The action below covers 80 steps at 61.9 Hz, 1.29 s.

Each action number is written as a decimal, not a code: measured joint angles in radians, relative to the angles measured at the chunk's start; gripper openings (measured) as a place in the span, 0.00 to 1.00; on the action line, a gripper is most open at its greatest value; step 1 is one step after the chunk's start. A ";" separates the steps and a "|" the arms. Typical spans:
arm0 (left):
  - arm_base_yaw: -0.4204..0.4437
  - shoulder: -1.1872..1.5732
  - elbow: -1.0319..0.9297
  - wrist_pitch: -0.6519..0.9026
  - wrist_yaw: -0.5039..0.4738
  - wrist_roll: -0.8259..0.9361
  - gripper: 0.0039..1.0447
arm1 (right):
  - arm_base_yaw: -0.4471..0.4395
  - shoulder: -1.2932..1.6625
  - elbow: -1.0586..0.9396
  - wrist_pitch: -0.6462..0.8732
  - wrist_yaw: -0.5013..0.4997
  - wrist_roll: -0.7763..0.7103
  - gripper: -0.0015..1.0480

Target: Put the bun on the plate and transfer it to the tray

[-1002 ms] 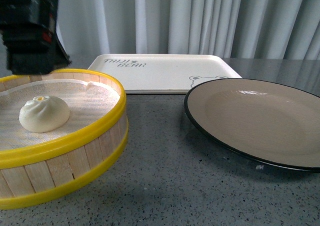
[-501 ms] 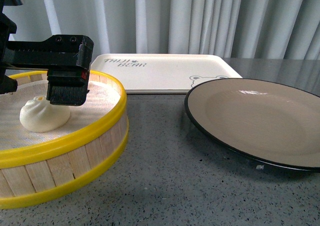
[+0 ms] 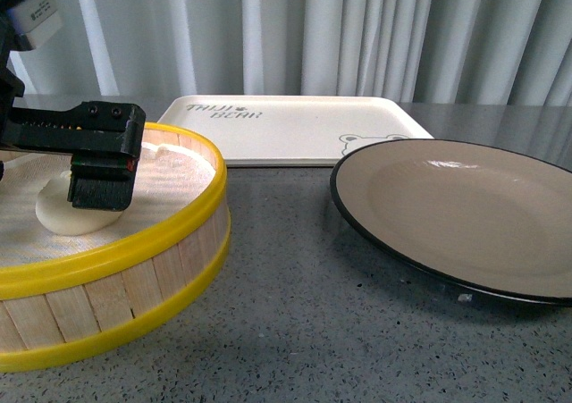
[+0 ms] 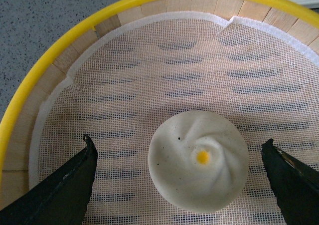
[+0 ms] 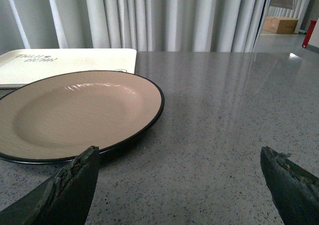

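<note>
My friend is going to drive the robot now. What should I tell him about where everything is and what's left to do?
Left gripper: open, jaws either side of the bun, not touching it.
Right gripper: open, holding nothing, above the table beside the plate.
The bun sits in the steamer basket. The plate is bare. The tray lies behind both.
Done: left gripper lined up on the bun.
Left: grip the bun, set it on the plate, move the plate to the tray.

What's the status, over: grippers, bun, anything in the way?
Left gripper open, straddling bun in steamer basket. Right gripper open, near plate. Only basket wall in the way.
</note>
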 joint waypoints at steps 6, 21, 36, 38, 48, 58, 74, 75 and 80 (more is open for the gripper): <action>-0.002 0.013 0.000 0.000 -0.003 0.000 0.94 | 0.000 0.000 0.000 0.000 0.000 0.000 0.92; -0.007 0.031 0.000 0.000 -0.002 0.002 0.92 | 0.000 0.000 0.000 0.000 0.000 0.000 0.92; -0.013 0.041 0.003 -0.001 0.001 0.000 0.53 | 0.000 0.000 0.000 0.000 0.000 0.000 0.92; -0.013 0.042 0.004 -0.001 0.001 0.000 0.48 | 0.000 0.000 0.000 0.000 0.000 0.000 0.92; -0.018 0.044 0.011 -0.001 0.000 0.000 0.22 | 0.000 0.000 0.000 0.000 0.000 0.000 0.92; -0.024 0.044 0.023 -0.003 0.000 0.000 0.05 | 0.000 0.000 0.000 0.000 0.000 0.000 0.92; -0.029 0.040 0.041 -0.026 0.009 -0.004 0.04 | 0.000 0.000 0.000 0.000 0.000 0.000 0.92; -0.029 0.038 0.043 -0.029 0.010 -0.004 0.04 | 0.000 0.000 0.000 0.000 0.000 0.000 0.92; -0.026 0.026 0.058 -0.043 0.021 -0.005 0.04 | 0.000 0.000 0.000 0.000 0.000 0.000 0.92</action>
